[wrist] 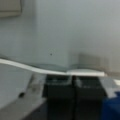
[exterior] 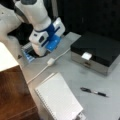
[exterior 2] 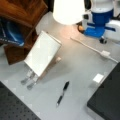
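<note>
I see the gripper [wrist: 75, 85] at the bottom of the wrist view, its dark fingers [wrist: 58, 92] pressed together, nothing between them. The white cable [wrist: 50, 71] runs just past the tips, across mid-frame; in a front view it [exterior: 42, 68] crosses centre-left. Risk as I judge it: any sideways drift once lowered to the table could snag the cable and drag its plug [exterior: 50, 61]. In the same front view, the notebook [exterior: 58, 98] lies at bottom centre, the pen [exterior: 93, 92] lower right, the black box [exterior: 96, 51] at right. The arm [exterior: 41, 25] stands upper left.
</note>
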